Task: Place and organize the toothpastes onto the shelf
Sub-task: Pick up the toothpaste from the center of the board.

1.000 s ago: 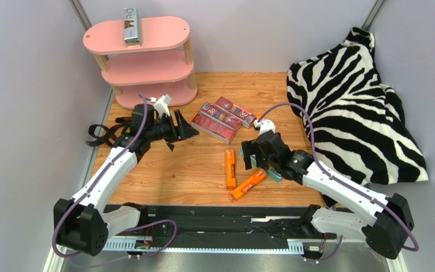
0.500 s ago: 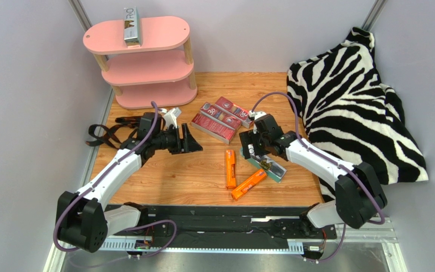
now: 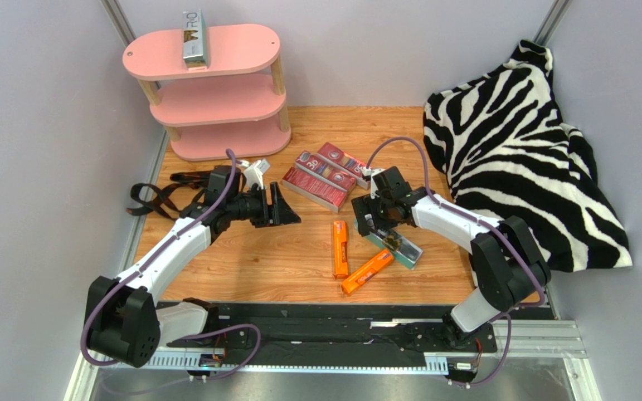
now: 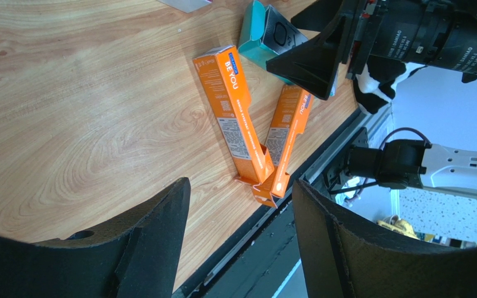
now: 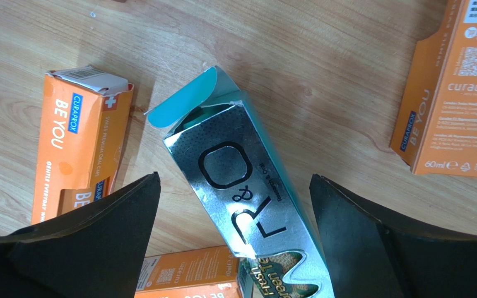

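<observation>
Toothpastes counted eight: two silver-grey, three orange, three dark red. The first silver-grey carton [image 3: 194, 38] sat on the top board of the pink shelf [image 3: 245, 46], well beyond the left end effector [image 3: 281, 207]. The second silver-grey carton [image 5: 241, 186] lay on the bench [image 3: 274, 267] directly under the right end effector [image 3: 372, 221]. That one's fingers stood wide apart on either side of the carton, with wood showing in both gaps. The left end effector's fingers were apart too — nothing between them.

The dark red cartons [image 3: 326, 177] lay side by side between the two end effectors, towards the shelf. The first orange carton [image 3: 340, 248] and second orange carton [image 3: 367, 271] lay just beside the right end effector, on its near side. The third orange carton [image 5: 455, 93] showed only in the right wrist view, cut off by the frame edge — overhead, the right arm hid it.
</observation>
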